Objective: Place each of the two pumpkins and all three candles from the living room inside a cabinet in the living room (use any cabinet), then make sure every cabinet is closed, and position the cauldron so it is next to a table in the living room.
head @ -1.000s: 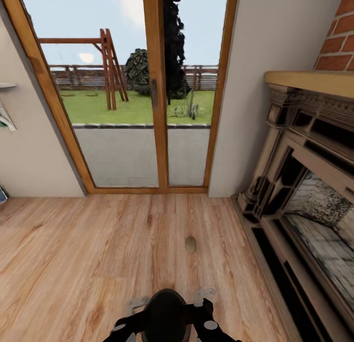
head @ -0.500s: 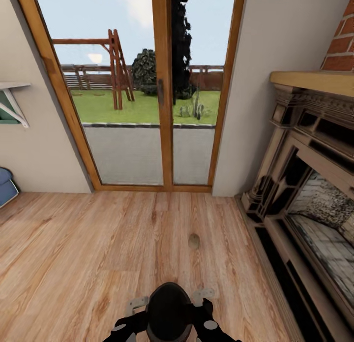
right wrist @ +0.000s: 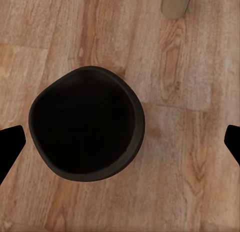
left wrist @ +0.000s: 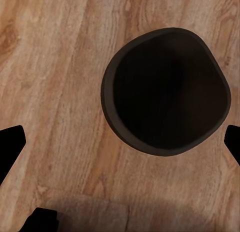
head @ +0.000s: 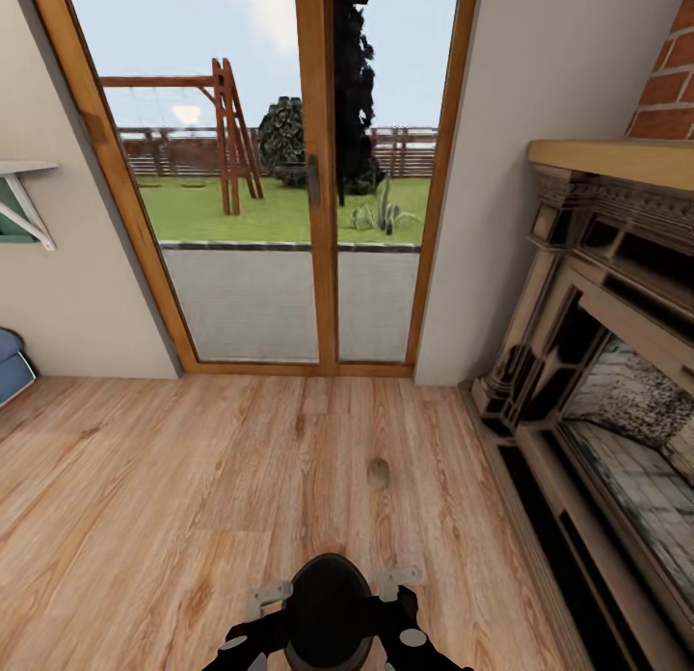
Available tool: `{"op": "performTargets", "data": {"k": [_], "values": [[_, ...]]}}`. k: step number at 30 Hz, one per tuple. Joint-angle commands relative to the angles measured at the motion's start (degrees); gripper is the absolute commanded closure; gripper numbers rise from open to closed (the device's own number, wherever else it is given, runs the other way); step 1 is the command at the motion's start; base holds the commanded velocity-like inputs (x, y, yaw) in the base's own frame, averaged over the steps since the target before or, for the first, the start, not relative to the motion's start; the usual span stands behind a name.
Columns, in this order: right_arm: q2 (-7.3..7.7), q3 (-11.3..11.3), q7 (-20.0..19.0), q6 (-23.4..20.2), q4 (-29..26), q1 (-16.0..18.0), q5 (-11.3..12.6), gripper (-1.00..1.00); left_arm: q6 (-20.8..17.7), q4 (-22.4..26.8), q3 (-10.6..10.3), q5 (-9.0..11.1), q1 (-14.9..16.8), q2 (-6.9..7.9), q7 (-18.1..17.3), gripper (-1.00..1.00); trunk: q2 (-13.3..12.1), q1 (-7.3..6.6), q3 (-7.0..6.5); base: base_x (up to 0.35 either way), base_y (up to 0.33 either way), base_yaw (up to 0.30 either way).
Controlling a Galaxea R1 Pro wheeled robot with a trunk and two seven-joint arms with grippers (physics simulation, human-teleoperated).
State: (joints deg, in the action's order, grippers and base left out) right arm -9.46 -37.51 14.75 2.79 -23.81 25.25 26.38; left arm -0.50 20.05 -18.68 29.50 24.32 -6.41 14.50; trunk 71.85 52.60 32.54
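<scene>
The black cauldron [head: 329, 608] sits on the wooden floor at the bottom centre of the head view, between my two arms. Seen from above, the cauldron [left wrist: 166, 91] lies under my left gripper [left wrist: 120, 144], whose dark fingertips [left wrist: 10, 147] stand far apart, touching nothing. My right gripper [right wrist: 120, 142] is open in the same way over the cauldron [right wrist: 86, 123]. One tan candle [head: 378, 472] stands on the floor a little beyond the cauldron, and the candle [right wrist: 176, 3] also appears in the right wrist view. Pumpkins and cabinet are out of view.
A wood-framed glass door [head: 318, 179] to the garden faces me. A carved fireplace [head: 598, 362] with a brick chimney runs along the right. At the left wall are a small shelf [head: 24, 194] and a blue object [head: 10, 362]. Open floor [head: 145, 497] lies left.
The camera has swung a little left, so the shelf and blue object came into view. Candle and cauldron keep their places on the floor; the grippers stay open.
</scene>
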Motion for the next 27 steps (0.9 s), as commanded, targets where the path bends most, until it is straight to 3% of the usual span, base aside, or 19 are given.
{"op": "performTargets", "data": {"k": [1, 27], "values": [[0.03, -0.5, 0.4, 0.3, 0.0, 0.1, 0.6, -1.0, 0.0, 0.1, -0.5, 0.4, 0.0, 0.03, 0.4, -1.0, 0.0, 0.0, 0.05, 0.0, 0.0, 0.0], [0.06, -0.5, 0.2, 0.3, 0.0, 0.1, 0.5, -1.0, -0.2, 0.1, -0.1, 0.7, 0.0, 0.25, 0.5, -1.0, 9.7, 5.27, 4.36, 0.0, 0.0, 0.0]]}}
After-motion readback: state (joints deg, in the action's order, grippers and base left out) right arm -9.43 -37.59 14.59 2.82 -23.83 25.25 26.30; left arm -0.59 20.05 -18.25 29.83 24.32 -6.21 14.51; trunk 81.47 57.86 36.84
